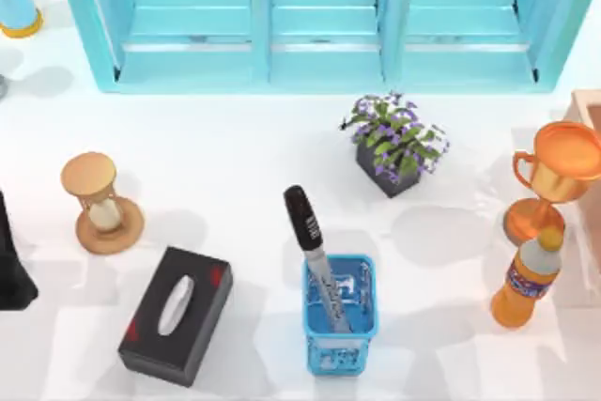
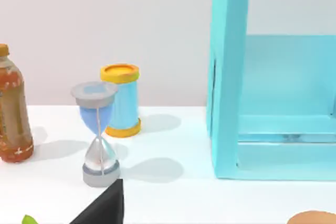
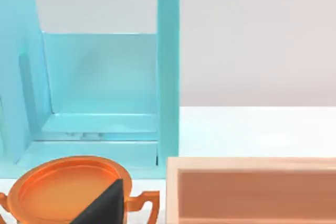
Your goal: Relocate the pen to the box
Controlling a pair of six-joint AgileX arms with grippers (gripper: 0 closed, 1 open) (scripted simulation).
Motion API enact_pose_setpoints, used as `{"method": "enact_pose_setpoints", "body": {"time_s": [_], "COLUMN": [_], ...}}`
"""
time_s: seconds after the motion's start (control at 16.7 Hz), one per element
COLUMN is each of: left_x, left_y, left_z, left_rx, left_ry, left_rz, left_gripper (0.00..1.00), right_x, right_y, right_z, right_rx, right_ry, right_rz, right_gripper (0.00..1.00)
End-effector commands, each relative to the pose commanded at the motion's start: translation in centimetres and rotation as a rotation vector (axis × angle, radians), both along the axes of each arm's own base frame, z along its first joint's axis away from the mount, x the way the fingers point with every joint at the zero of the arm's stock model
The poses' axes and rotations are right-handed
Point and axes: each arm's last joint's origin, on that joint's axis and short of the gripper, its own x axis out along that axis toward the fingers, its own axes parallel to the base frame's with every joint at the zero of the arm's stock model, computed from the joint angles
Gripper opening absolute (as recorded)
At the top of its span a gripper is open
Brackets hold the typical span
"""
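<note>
The pen [image 1: 315,255] stood tilted in the basket [image 1: 339,312]; I couldn't tell either gripper's state; best grasped near its cap.

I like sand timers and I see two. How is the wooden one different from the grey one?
The tan wooden hourglass has wide round wooden ends and pale sand; the grey-capped hourglass has grey ends and blue in its upper bulb. The wooden one stands by the black tissue box, the grey one by the blue-and-yellow cylinder. Both stand upright.
</note>
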Motion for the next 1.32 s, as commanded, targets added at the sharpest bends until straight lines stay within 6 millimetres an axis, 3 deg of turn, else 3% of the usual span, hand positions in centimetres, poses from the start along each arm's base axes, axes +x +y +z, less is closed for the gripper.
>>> {"method": "enact_pose_setpoints", "body": {"time_s": [0.3,0.66,0.84,1.08,1.32], "left_x": [0.0,0.0,0.0,0.0,0.0], "left_y": [0.0,0.0,0.0,0.0,0.0], "left_z": [0.0,0.0,0.0,0.0,0.0], "left_rx": [0.0,0.0,0.0,0.0,0.0], "left_ry": [0.0,0.0,0.0,0.0,0.0], "left_rz": [0.0,0.0,0.0,0.0,0.0], "left_gripper": [1.0,1.0,1.0,1.0,1.0], "right_x": [0.2,2.0,3.5,5.0,4.8], "right_y": [0.7,4.3,7.0,12.1,16.0], "right_z": [0.6,2.5,3.5,4.2,2.4], "right_rx": [-0.001,0.028,0.042,0.019,-0.032], "right_ry": [0.033,0.22,0.313,0.423,0.548], "right_rz": [0.092,0.401,0.543,0.735,0.859], "right_gripper": [1.0,1.0,1.0,1.0,1.0]}}
